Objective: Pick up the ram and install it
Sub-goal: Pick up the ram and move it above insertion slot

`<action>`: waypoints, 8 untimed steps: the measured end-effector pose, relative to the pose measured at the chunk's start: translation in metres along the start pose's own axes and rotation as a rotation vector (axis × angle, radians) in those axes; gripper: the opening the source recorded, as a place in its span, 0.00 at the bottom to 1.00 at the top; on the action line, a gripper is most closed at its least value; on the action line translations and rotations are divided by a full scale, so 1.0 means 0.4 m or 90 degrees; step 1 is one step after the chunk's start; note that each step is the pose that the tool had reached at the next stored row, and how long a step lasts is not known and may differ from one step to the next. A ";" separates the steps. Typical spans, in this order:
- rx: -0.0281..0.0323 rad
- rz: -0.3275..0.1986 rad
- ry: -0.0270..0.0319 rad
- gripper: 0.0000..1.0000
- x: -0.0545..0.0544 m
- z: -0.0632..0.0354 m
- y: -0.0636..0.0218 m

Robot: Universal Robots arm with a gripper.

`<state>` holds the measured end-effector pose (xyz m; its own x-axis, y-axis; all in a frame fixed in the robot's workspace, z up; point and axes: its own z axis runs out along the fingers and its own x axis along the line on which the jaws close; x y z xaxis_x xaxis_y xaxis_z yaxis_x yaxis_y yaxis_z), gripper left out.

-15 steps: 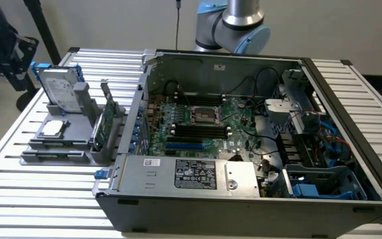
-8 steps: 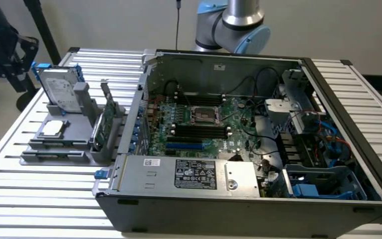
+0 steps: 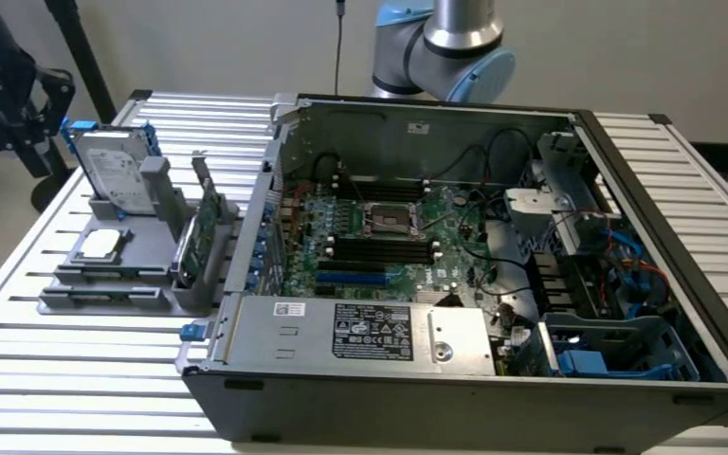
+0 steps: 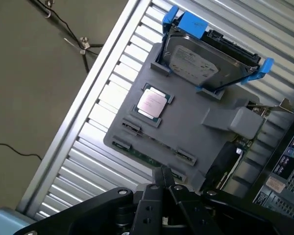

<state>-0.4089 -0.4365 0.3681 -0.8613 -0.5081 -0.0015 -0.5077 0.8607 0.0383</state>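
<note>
The claw hangs with its two tips pressed together and nothing between them, high above the near edge of a grey holder. The ram stands on edge in a slot along that edge, well below the claw but not touched by it, with small grey clips at each end. Further in on the holder sits a square silver chip, and beyond it a hard drive in blue rails. In the exterior view the drive stands upright at the back of the holder and a green card stands on edge at the side nearest the computer case. The case lies open on its side, its green main board facing up, with the arm rising behind it. Holder and case both rest on a ribbed metal table. Past the table's edge is a plain grey floor crossed by thin black cables, and behind it a pale wall.
</note>
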 end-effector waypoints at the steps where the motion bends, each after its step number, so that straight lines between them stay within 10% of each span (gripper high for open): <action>1: 0.0000 -0.011 0.0004 0.11 0.000 0.000 0.000; 8: -0.0002 -0.092 0.0035 0.11 0.000 0.003 0.000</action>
<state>-0.4089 -0.4365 0.3668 -0.7789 -0.6271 -0.0015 -0.6267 0.7783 0.0384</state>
